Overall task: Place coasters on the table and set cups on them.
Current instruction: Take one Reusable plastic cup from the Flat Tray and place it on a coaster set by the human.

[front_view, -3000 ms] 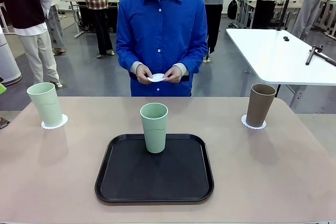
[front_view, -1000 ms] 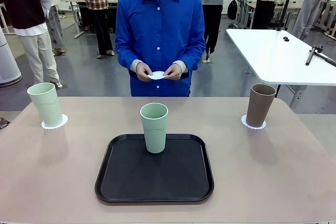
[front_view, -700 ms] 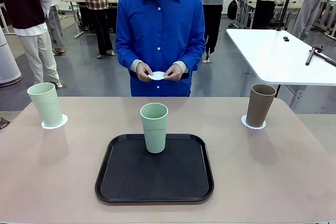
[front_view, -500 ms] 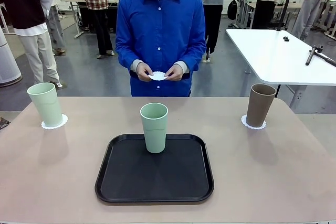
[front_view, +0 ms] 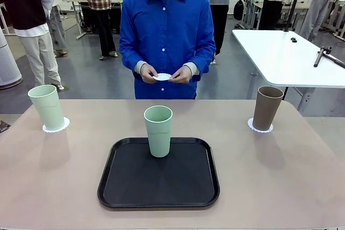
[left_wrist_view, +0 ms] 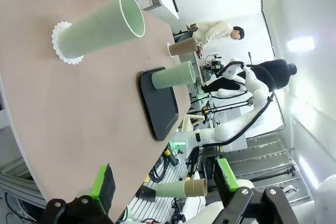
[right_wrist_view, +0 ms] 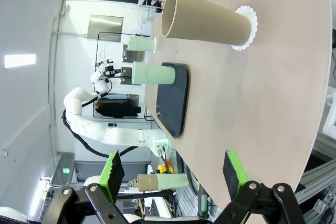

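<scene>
Empty, jaws wide apart: left gripper, right gripper. Risk: tall cup on tray tips if a finger clips it; person holds its coaster

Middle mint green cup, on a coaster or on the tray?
On the tray. The mint green cup stands upright on the black tray with no doily under it; a white coaster is in the person's hands.

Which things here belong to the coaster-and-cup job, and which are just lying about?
Job: left mint cup, left coaster, brown cup, right coaster, middle mint cup, hand-held coaster, table.
Lying about: black tray (under middle cup), white table, black tool.
</scene>
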Tool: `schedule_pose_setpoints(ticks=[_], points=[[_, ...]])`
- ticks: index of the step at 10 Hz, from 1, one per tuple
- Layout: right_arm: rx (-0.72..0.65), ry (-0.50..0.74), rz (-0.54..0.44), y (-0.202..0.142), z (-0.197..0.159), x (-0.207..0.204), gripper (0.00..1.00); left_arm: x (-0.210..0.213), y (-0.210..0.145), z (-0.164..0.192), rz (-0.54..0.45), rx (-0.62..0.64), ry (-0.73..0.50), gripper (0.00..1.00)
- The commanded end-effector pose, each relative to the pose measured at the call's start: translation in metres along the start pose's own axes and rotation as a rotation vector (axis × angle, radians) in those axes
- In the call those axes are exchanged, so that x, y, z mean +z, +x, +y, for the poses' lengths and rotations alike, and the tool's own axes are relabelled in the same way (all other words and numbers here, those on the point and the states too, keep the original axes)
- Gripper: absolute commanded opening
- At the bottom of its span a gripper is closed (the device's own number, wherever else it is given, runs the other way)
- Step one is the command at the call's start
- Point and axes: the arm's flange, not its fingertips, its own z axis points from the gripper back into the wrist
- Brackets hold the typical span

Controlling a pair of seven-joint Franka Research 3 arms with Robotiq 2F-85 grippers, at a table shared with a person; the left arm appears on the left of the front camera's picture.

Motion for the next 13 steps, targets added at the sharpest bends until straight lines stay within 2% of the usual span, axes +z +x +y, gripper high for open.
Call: schedule_pose_setpoints(ticks=[1,13], points=[[-0.002,-0.008,-0.003,0.001,0.001,0.0,1.0,0.01,0.007,-0.007,0.005,0.017,-0.016,1.0],[-0.002,-0.008,-0.003,0.001,0.001,0.0,1.0,0.002,0.001,0.0,0.002,0.003,-0.003,1.0]])
